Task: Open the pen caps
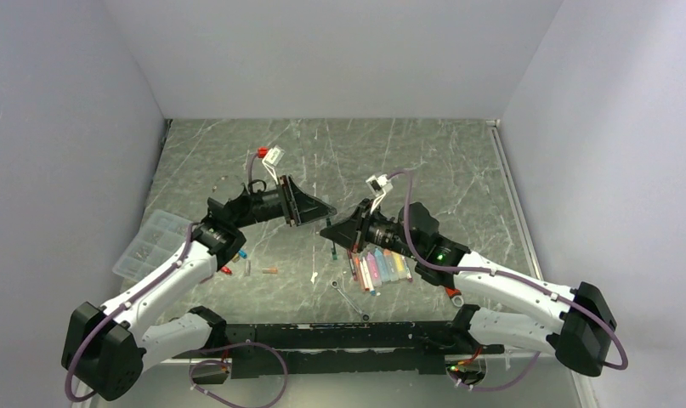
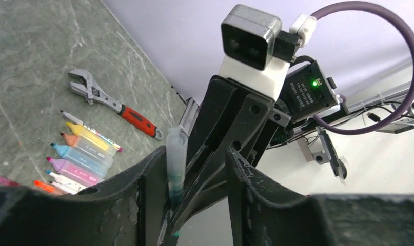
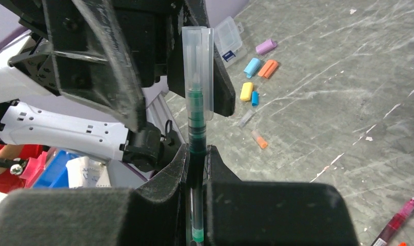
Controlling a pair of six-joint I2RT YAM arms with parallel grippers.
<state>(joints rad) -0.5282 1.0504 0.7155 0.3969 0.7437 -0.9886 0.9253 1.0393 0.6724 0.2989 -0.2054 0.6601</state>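
Observation:
My right gripper (image 3: 196,154) is shut on a thin green pen (image 3: 196,128) and holds it upright above the table. The pen's clear cap (image 3: 197,61) is on its upper end. My left gripper (image 2: 195,154) is open, its fingers (image 3: 112,77) on either side of that cap (image 2: 176,159), which stands close to one finger. In the top view the two grippers (image 1: 322,210) (image 1: 329,229) meet tip to tip over the table's middle. Loose caps lie on the table: purple (image 3: 266,46), blue (image 3: 252,67), orange (image 3: 268,68), yellow (image 3: 246,91).
A row of pastel highlighters and thin markers (image 1: 386,266) lies under the right arm, also in the left wrist view (image 2: 86,148). A red-handled wrench (image 2: 92,92) lies beyond them. A small spanner (image 1: 349,302) lies near the front. A clear plastic box (image 1: 152,242) sits at the left.

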